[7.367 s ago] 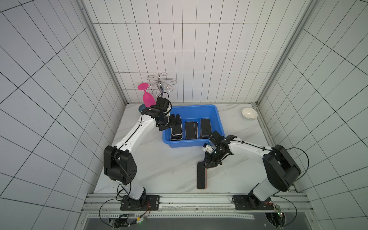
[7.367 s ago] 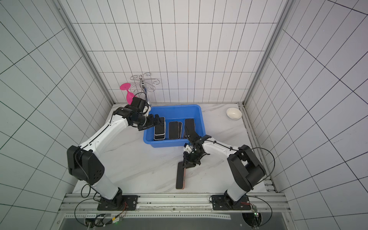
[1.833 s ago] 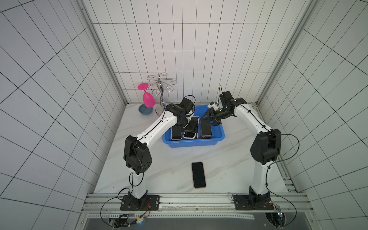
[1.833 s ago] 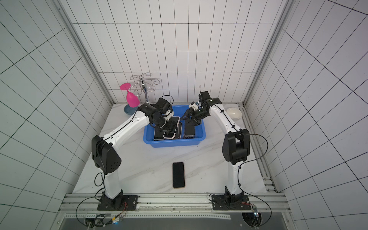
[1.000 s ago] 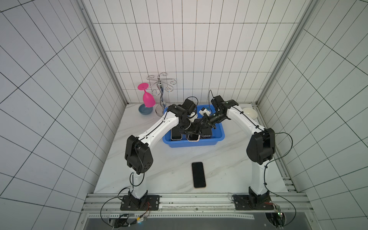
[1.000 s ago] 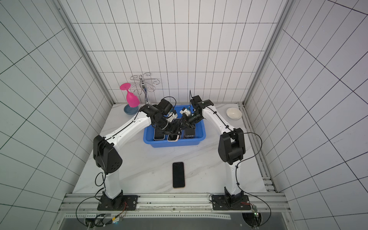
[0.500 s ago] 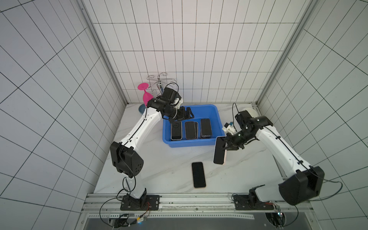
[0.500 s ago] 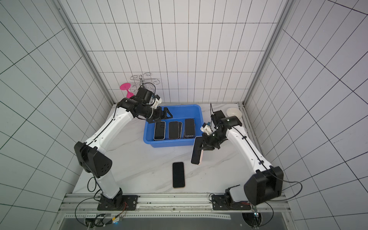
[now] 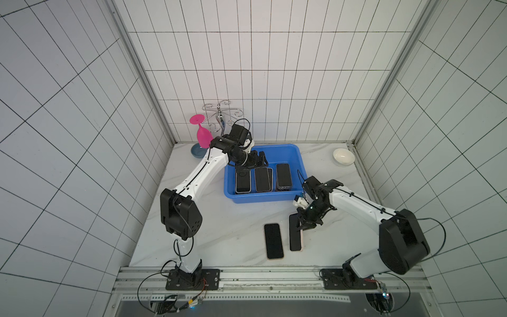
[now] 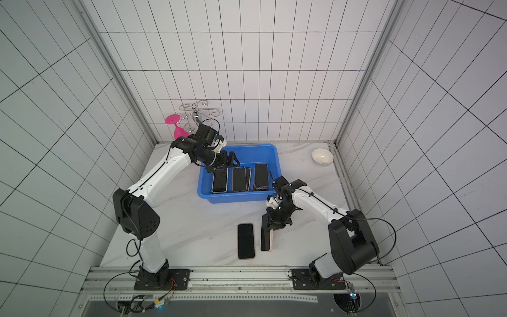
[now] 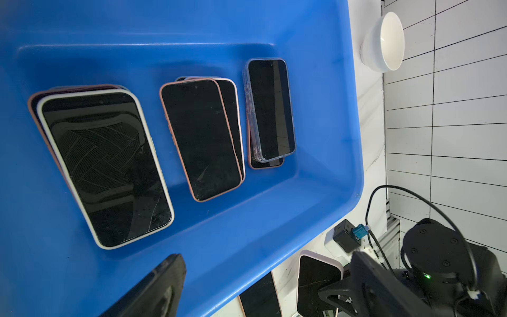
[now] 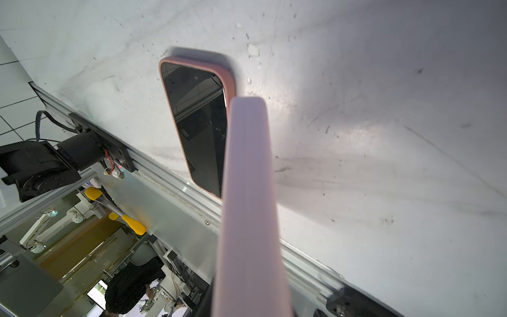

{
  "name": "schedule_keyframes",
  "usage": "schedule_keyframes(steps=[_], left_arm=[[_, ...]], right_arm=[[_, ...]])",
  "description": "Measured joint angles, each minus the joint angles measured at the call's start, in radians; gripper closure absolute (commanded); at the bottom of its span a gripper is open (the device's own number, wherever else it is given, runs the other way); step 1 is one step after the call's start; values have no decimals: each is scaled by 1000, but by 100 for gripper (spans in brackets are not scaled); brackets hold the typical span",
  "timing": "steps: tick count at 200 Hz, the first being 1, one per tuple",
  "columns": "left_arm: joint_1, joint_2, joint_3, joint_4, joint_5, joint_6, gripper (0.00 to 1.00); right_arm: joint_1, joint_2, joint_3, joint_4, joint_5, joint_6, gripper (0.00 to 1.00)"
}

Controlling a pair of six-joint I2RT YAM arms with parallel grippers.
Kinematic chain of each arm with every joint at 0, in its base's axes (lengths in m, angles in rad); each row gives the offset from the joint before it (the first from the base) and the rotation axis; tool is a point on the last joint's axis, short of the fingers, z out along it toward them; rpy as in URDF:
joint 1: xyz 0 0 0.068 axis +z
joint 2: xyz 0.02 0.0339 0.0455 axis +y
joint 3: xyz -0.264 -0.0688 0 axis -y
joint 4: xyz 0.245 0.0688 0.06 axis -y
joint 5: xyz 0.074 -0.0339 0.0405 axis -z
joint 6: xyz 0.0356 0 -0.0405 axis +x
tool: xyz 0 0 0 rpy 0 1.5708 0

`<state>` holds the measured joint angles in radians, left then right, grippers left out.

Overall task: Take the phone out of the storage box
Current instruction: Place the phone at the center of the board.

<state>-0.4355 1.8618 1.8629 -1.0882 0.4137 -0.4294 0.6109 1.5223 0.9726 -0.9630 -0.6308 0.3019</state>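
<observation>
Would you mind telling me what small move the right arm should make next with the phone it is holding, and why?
Probably tip the held phone flat onto the table and only then open. The right gripper is shut on one end of it, and it is tilted on its edge beside the phone lying flat, outside the storage box.

The storage box (image 9: 258, 198) sits under the left end effector (image 9: 260, 161), three stacks of phones (image 9: 262, 179) abreast inside it (the leftmost stack nearest that end effector). The right end effector (image 9: 304, 224) is in front of the box, over the counter (image 9: 219, 233), with the held phone (image 9: 295, 238) on edge in it; the loose phone (image 9: 273, 241) lies flat just left of it. A bowl (image 9: 343, 156) stands well behind it, rightward.
</observation>
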Motion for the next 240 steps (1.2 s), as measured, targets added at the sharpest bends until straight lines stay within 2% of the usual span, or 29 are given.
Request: schedule_keyframes(steps=[58,76,97,125,208,240], left_arm=[[8,0,-61,9,-17,1,2],[11,-2,-68,14,-22,2,2],[13,-2,-72,16,-27,2,2],[14,-2,-84,16,-31,3,2],[14,-3,-114,16,-48,4,2],[14,-4,-135,16,-56,4,2]], right_arm=[[52,67,-43,92,-16,7,100],[52,74,-43,99,-21,11,91],[52,82,-45,111,-27,21,74],[53,97,-81,166,-34,35,62],[48,38,-205,208,-14,94,45],[29,-12,-229,185,5,111,43]])
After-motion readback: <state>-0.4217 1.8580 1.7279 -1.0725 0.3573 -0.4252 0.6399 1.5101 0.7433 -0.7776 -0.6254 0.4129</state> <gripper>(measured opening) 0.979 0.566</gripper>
